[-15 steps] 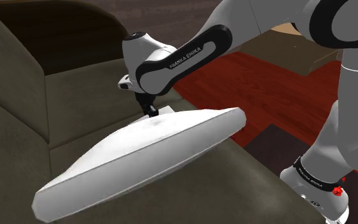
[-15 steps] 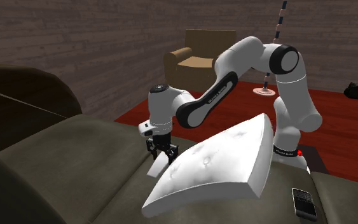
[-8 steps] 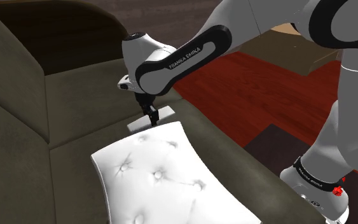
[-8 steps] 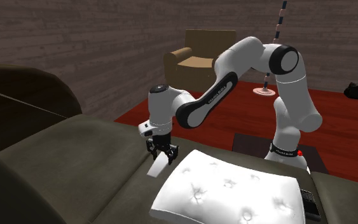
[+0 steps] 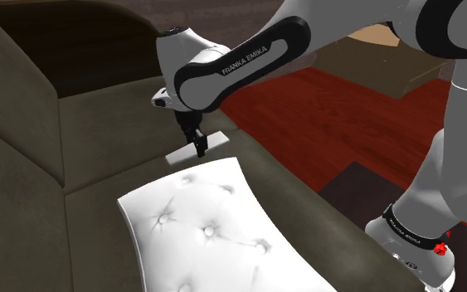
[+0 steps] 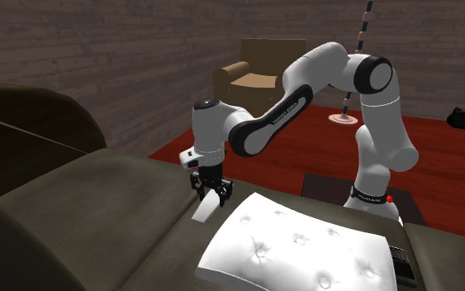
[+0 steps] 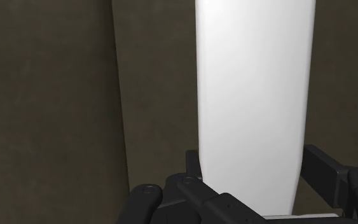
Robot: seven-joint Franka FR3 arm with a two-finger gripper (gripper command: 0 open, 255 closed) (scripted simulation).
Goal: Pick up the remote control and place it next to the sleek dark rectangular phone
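Note:
The remote control [image 5: 180, 154] is a plain white flat slab, and my gripper [image 5: 199, 149] is shut on its middle, just above the dark sofa seat [image 5: 107, 141]. In the second exterior view the remote [image 6: 201, 214] hangs tilted from the gripper [image 6: 210, 195], beside the white cushion's corner. In the wrist view the black fingers [image 7: 323, 167] clasp the long white remote [image 7: 254, 89] from both sides. The dark rectangular phone [image 6: 400, 264] lies on the sofa near my base, partly hidden behind the cushion.
A large white tufted cushion [image 5: 215, 228] lies flat on the sofa between the remote and the phone. The sofa's backrest [image 5: 16, 99] rises at the shoulder view's left. A brown armchair [image 6: 255, 70] and a red wooden floor lie beyond.
The cushion, tilted up on edge a second ago, has dropped flat on the seat. The gripper has risen a little with the remote in it.

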